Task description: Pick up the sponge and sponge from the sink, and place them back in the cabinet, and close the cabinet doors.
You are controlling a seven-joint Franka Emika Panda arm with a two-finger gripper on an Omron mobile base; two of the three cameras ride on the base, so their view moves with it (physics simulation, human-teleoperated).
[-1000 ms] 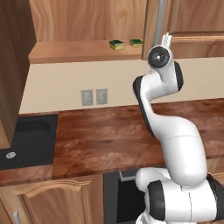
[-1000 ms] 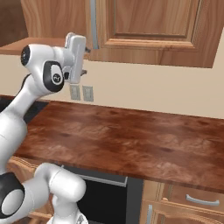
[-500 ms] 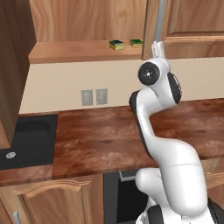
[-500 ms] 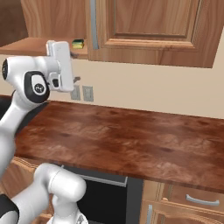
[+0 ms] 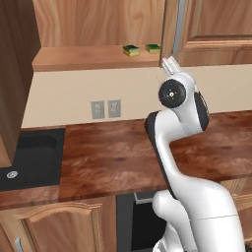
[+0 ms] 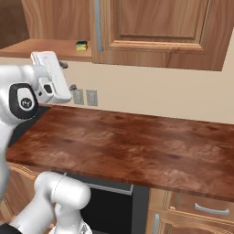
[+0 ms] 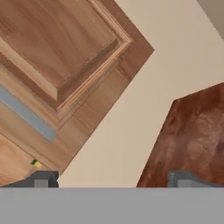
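Two green-topped sponges lie side by side on the open cabinet's shelf [image 5: 74,56], one [image 5: 131,50] left of the other [image 5: 153,48]; one sponge [image 6: 82,45] also shows in the right base view, and a sliver of sponge [image 7: 36,164] in the hand view. My gripper [image 5: 170,63] [image 6: 68,76] [image 7: 113,180] hangs open and empty below and in front of the shelf, apart from the sponges. The left cabinet door [image 5: 15,74] stands swung out. The right cabinet door [image 5: 211,24] [image 6: 155,27] [image 7: 65,57] sits just right of the sponges. The black sink [image 5: 34,157] lies at the lower left.
A brown wooden counter [image 5: 108,157] [image 6: 128,141] [image 7: 192,140] runs below the cabinet. Two wall outlets [image 5: 106,108] [image 6: 85,97] sit on the beige backsplash. The right door carries a grey vertical handle [image 5: 179,22] [image 6: 97,23] [image 7: 26,113]. Arched-panel lower cabinets [image 5: 59,226] front the counter.
The arm has drawn back and down from the shelf, and the hand has turned. The gripper stays open and empty. Both sponges lie still on the shelf.
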